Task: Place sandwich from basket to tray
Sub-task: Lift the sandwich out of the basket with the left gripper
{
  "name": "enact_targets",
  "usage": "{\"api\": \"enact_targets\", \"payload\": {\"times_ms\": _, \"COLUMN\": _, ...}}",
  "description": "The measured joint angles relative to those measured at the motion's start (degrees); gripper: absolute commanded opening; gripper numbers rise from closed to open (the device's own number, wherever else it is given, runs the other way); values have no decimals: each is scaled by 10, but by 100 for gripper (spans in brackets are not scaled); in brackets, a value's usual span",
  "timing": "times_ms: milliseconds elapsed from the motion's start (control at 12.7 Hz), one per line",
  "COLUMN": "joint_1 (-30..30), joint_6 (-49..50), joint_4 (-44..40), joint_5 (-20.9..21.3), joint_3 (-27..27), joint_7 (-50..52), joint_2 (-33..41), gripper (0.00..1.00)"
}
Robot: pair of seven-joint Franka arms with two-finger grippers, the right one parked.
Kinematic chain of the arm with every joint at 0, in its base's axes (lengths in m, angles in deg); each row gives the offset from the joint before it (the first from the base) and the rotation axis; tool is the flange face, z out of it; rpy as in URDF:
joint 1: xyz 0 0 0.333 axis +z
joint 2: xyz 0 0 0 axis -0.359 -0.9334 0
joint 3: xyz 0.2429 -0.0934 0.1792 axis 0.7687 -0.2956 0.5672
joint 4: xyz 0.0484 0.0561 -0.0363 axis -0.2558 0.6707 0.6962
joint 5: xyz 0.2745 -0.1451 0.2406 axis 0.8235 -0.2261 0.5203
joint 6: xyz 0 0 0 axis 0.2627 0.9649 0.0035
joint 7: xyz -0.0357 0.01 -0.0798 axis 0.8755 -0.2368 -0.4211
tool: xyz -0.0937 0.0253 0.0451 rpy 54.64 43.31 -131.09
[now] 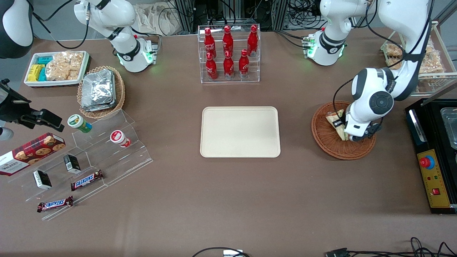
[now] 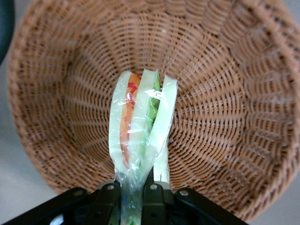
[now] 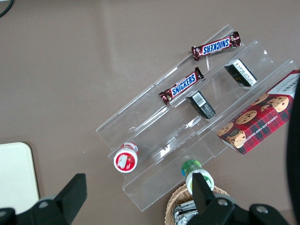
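Snickers bar [image 1: 55, 204] nearest the front camera, tray [image 1: 240, 131] mid-table, basket [image 1: 330, 142] beside the tray, tool [image 1: 351, 137] inside the basket clenched on plastic-wrapped sandwich [image 2: 140, 117], arm hiding the basket's middle.

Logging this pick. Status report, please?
Gripper down in basket, shut on sandwich. Sandwich not lifted clear yet. Tray bare, nothing between.

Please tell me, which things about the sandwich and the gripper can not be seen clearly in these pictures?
- Front view: the arm's wrist covers part of the gripper and part of the sandwich in the basket.
- Left wrist view: the sandwich's held end disappears between the fingers, cut off by the frame edge.
- Right wrist view: shows neither.
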Motion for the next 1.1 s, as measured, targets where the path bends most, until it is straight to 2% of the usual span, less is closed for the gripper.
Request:
{"api": "enact_targets", "payload": {"times_ms": 236, "joint_1": 0, "joint_6": 137, "joint_4": -67, "joint_5": 1, "joint_3": -1, "joint_7": -14, "joint_2": 53, "gripper": 0}}
{"api": "enact_targets", "payload": {"times_ms": 472, "joint_1": 0, "joint_6": 324, "joint_4": -211, "joint_5": 0, "joint_3": -2, "joint_7": -79, "joint_2": 86, "gripper": 0}}
{"api": "enact_targets", "payload": {"times_ms": 709, "joint_1": 0, "joint_6": 459, "joint_4": -355, "joint_5": 0, "joint_3": -2, "joint_7": -144, "joint_2": 87, "gripper": 0}}
{"api": "enact_targets", "payload": {"times_ms": 866, "joint_1": 0, "joint_6": 507, "joint_4": -415, "joint_5": -1, "joint_3": -5, "joint_7": -159, "joint_2": 77, "gripper": 0}}
{"api": "enact_targets", "payload": {"times_ms": 1102, "joint_1": -1, "joint_6": 515, "joint_4": -452, "joint_5": -2, "joint_3": -38, "joint_7": -160, "joint_2": 43, "gripper": 0}}
